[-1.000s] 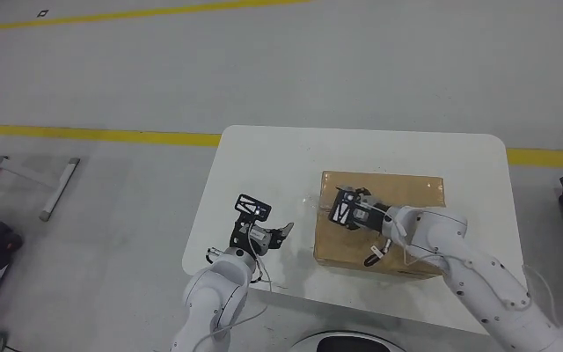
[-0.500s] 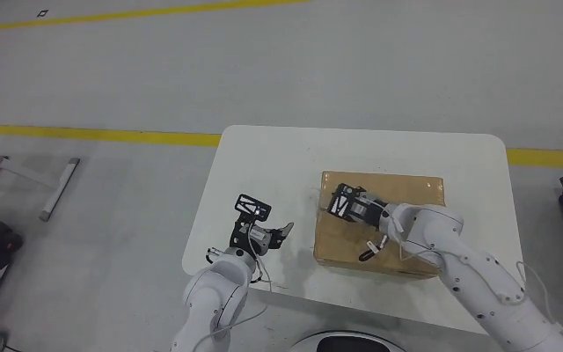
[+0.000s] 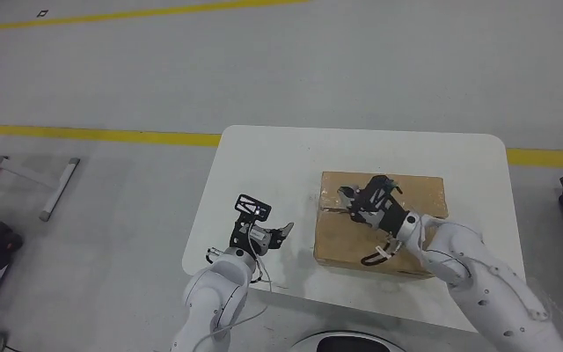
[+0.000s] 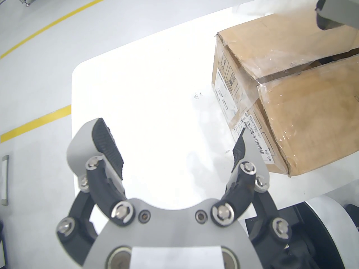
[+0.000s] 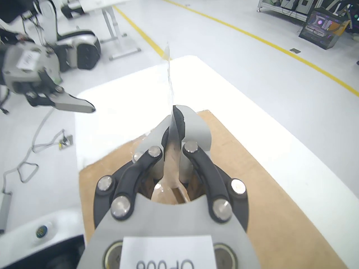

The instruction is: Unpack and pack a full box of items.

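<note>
Tape (image 5: 169, 79) was what the right gripper (image 5: 175, 118) had: its jaws stood pressed together on a clear strip that rose past the fingertips as a thin upright ribbon, with the cardboard box (image 5: 252, 197) lying directly beneath the wrist. From where I stood, the box sat on the white table (image 4: 145, 85) with its flaps down, and a dark gap showed along the top seam. The left gripper (image 4: 171, 132) hung over bare tabletop just beside the box's end face, its jaws spread wide and holding nothing. To my eye this was the unsealing step, the very start of the unpacking. The next move looked to call for drawing the strip along the seam until it came free, then dropping it clear of the box so the flaps could be lifted. The idle left gripper might well be needed to steady the box against the pull. On the end face I could make out printed handling symbols (image 4: 227, 71) and a white barcode label (image 4: 256, 138) near the lower edge, both glazed over with tape, and their lettering was too small for me to read.
</note>
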Motion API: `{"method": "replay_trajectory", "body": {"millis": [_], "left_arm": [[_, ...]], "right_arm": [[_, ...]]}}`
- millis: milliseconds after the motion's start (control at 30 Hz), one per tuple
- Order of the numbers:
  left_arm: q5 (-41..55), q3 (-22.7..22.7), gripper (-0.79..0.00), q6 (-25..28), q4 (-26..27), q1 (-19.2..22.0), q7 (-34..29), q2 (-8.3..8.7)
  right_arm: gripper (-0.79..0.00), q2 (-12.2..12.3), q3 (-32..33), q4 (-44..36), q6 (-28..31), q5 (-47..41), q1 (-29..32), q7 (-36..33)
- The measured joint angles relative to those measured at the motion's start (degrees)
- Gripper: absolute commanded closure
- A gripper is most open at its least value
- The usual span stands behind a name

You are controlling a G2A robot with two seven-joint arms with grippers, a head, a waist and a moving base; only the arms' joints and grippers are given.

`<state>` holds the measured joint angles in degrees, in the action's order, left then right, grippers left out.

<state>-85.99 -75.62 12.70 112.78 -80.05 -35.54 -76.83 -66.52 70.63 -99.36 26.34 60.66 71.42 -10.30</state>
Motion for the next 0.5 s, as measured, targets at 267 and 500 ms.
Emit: {"method": "replay_trajectory", "body": {"millis": [267, 500], "left_arm": [[3.6, 0.92, -0.785, 4.7, 0.36, -0.48, -0.98, 0.29], [14.62, 0.27, -0.785, 9.12, 2.03, 0.95, -6.13, 0.54]], "right_arm": [[0.0, -0.18, 1.52, 3.13, 5.22, -15.37, 2.38, 4.14], [0.0, -0.22, 2.27, 4.92, 8.06, -24.12, 2.06, 3.05]]}}
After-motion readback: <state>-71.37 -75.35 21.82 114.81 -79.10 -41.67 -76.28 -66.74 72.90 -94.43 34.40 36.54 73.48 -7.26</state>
